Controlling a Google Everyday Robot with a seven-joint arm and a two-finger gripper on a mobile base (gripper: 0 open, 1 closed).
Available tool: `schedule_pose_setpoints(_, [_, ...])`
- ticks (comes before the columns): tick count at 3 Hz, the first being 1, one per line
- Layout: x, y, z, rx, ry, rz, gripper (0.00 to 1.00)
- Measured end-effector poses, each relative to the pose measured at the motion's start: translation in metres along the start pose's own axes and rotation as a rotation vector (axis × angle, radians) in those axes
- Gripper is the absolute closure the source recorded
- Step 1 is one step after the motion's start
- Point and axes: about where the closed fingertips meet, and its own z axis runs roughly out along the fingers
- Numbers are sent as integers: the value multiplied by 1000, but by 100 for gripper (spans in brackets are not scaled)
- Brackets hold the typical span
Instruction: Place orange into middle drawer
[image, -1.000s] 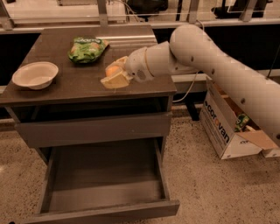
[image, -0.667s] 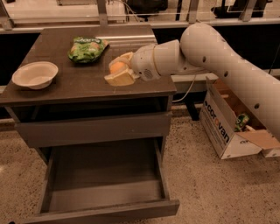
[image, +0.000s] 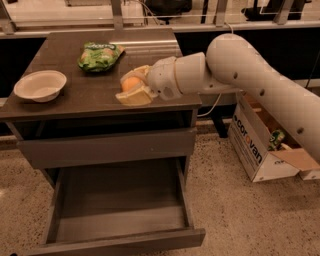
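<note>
Dark tabletop (image: 75, 92) on speckled floor (image: 240, 210), box (image: 252, 150) beside right edge. Gripper (image: 134, 88) above front edge, jaws clamped around orange (image: 129, 83).

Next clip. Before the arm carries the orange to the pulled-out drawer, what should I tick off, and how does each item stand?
1. Small round orange fruit gripped: ok, it sits between the fingers of the gripper, over the dark table's front right part.
2. Orange lifted off the tabletop: ok.
3. Wide shallow dark grey middle drawer pulled out: ok.
4. Room on the drawer floor: ok, nothing shows on it.
5. Crinkled green snack bag and white bowl apart from the gripper: ok.
6. Gripper over the drawer: not ok, it is above the tabletop.
</note>
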Motion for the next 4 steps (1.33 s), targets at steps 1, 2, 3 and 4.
schedule_pose_setpoints(1, [15, 79, 1, -53, -138, -20, 100])
schedule_pose_setpoints(2, [61, 138, -13, -57, -193, 3, 100])
schedule_pose_setpoints(3, [78, 148, -19, -54, -181, 22, 100])
schedule_pose_setpoints(4, [94, 153, -5, -92, -216, 78, 100])
